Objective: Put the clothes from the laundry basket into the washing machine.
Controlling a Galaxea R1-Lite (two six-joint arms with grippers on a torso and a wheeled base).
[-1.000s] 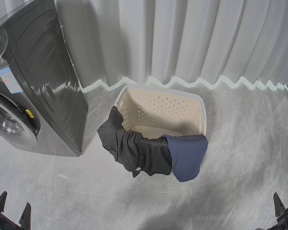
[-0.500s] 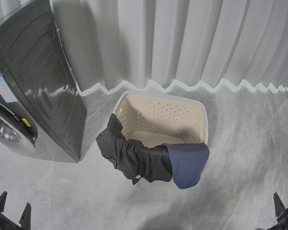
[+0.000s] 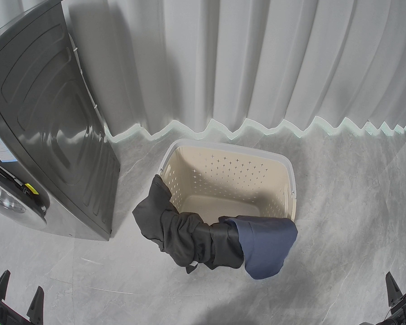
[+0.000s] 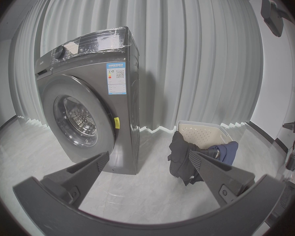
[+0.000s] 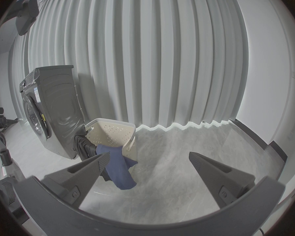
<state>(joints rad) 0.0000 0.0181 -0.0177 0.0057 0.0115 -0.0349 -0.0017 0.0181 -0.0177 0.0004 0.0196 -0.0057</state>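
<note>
A cream laundry basket [image 3: 230, 146] with a white rim stands on the floor by the curtain. A dark grey garment [image 3: 185, 236] and a blue garment [image 3: 267, 245] hang over its near rim, and the bottom of the basket looks bare. The grey washing machine [image 3: 45, 127] stands to the left, its round door [image 4: 77, 122] ajar. My left gripper [image 3: 21, 281] is open low at the near left, far from the basket [image 4: 200, 123]. My right gripper [image 3: 401, 269] is open at the near right, also well short of the clothes [image 5: 116, 167].
A white pleated curtain [image 3: 239, 50] runs along the back behind the basket and machine. Grey marble-look floor [image 3: 122, 271] lies open between the grippers and the basket. A dark skirting edge [image 5: 252, 135] lines the wall on the right.
The whole head picture has shifted: the basket sits lower and the washing machine further left, so the camera has moved. Both grippers stay open at the same corners.
</note>
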